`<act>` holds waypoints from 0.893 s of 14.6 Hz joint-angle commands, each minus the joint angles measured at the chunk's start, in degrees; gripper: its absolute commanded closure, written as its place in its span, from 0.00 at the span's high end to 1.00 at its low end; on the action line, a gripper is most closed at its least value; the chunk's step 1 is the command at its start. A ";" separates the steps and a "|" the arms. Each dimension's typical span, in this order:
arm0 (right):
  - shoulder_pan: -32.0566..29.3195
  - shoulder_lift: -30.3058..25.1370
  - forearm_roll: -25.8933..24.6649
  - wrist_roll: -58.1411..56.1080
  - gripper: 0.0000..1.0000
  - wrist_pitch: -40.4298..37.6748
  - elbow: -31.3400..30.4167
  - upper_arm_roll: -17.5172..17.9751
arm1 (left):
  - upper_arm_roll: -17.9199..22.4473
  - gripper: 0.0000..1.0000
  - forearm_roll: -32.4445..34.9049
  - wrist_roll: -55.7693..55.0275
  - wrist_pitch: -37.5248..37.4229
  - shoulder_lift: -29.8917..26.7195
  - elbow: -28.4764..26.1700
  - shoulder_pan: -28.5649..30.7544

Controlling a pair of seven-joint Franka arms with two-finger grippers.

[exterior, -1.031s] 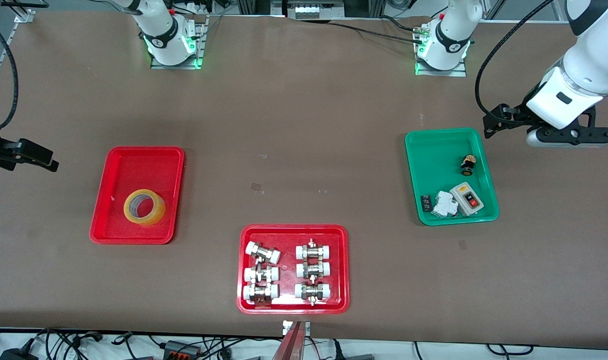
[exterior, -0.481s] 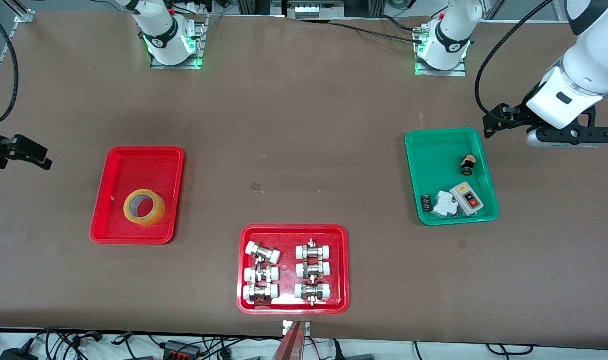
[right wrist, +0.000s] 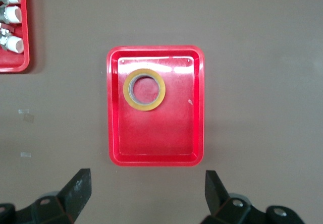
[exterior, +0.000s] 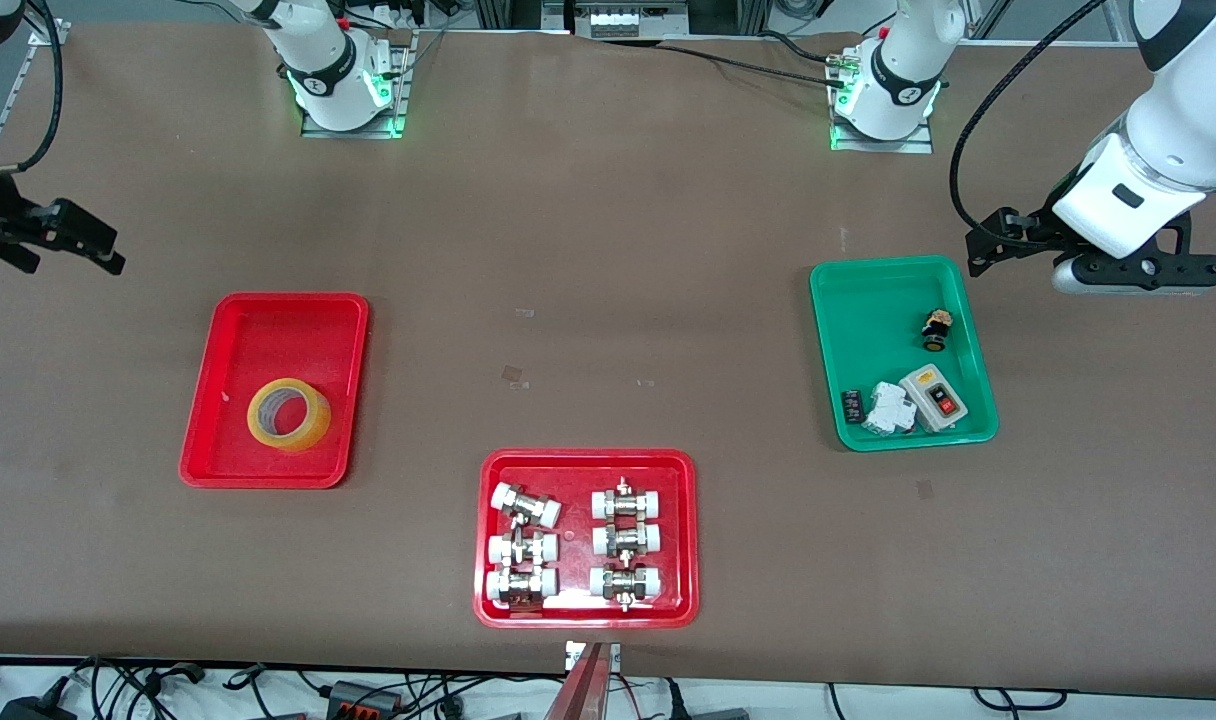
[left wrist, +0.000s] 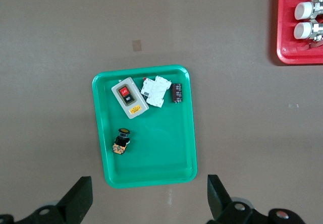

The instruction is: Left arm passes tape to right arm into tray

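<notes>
In the tray lies the tape; both grippers hang released.

A brown-covered table fills the scene, with tangled cables along its near edge.

My arms are glossy white with black joint bands; green lights glow at each base, and black cables trail to black grippers.

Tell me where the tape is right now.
The tape lies flat inside the plain red tray toward the right arm's end of the table, in the tray's part nearer the front camera; neither gripper touches it.
</notes>
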 commanded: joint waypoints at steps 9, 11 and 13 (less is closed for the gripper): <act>-1.00 0.31 -0.42 -0.26 1.00 0.75 -0.40 1.25 | -0.28 1.00 -0.58 1.34 -1.16 0.79 1.64 0.21; -1.00 0.31 -0.42 -0.26 1.00 0.75 -0.40 1.25 | -0.28 1.00 -0.58 1.34 -1.16 0.79 1.55 0.30; -1.44 0.31 -0.42 -0.26 1.00 1.10 -0.40 1.43 | -0.28 1.00 -0.58 1.25 -1.16 0.79 1.55 0.30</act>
